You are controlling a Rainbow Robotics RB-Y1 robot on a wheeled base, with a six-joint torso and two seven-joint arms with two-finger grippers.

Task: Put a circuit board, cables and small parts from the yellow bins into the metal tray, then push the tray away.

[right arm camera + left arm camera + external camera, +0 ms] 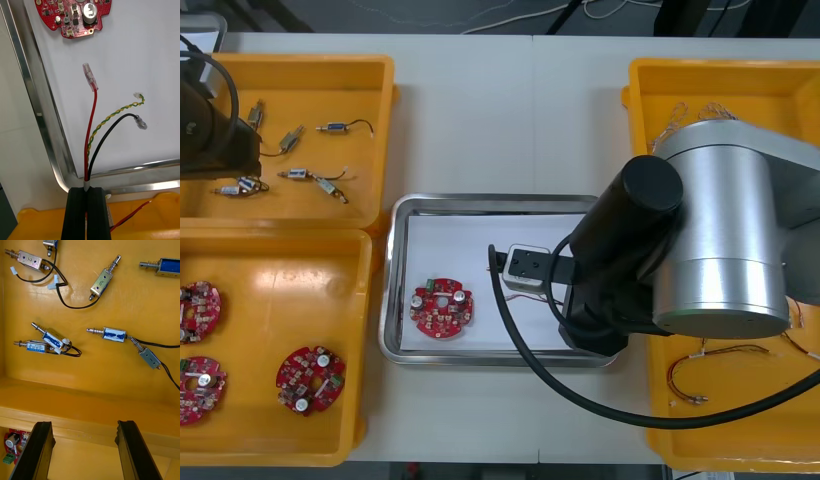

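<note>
The right gripper [87,210] is clamped on a cable bundle [92,150], its black fingers pressed close with the wires pinched between them. Three wires fan out ahead of the fingertips. A red wire [93,112] ends in a clear sleeve, a twisted yellow-and-green pair [112,116] ends in a small white plug, and a black wire [108,135] ends in a small clear sleeve. All three reach out over the white inside of the metal tray [33,97], whose shiny rim curves just in front of the fingers. Farther ahead, past the wire ends, a round red circuit board [75,17] lies in the tray. The edge of a right-side yellow bin [157,210] sits just beside the fingers, with another red wire showing in it.

The left gripper [90,453] hangs over the far left bin [370,130] with its fingers well apart and nothing between them. Beyond its fingertips, several small metal parts [101,283] with thin black leads lie scattered on the bin floor. The near left bin [260,290] holds three more red boards [310,380]. In the near right bin [740,430], loose cables [700,375] lie close by the right arm.
</note>
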